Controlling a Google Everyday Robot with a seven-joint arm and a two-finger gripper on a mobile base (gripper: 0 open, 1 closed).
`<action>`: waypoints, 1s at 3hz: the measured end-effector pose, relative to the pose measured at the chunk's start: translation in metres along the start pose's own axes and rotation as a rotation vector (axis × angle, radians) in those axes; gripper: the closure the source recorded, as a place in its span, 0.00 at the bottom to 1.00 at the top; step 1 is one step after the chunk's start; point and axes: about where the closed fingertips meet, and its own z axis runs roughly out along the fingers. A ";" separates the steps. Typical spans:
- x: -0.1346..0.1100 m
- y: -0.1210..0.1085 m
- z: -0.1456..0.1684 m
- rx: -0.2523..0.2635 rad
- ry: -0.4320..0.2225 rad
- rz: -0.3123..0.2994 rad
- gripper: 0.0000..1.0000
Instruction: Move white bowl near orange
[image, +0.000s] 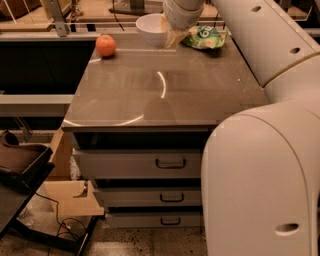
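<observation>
The white bowl is at the back of the grey countertop, near its middle. My gripper is at the bowl's right rim and is shut on it, and the bowl looks held a little above the surface. The orange sits at the back left of the countertop, about a bowl's width to the left of the bowl.
A green snack bag lies at the back right, just right of my gripper. My white arm fills the right side of the view. Drawers are below the countertop. A rail and clutter stand behind the counter.
</observation>
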 end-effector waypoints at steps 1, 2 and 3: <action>-0.033 -0.021 0.026 0.009 -0.091 -0.045 1.00; -0.033 -0.021 0.027 0.008 -0.092 -0.045 1.00; -0.033 -0.028 0.054 0.002 -0.119 -0.063 1.00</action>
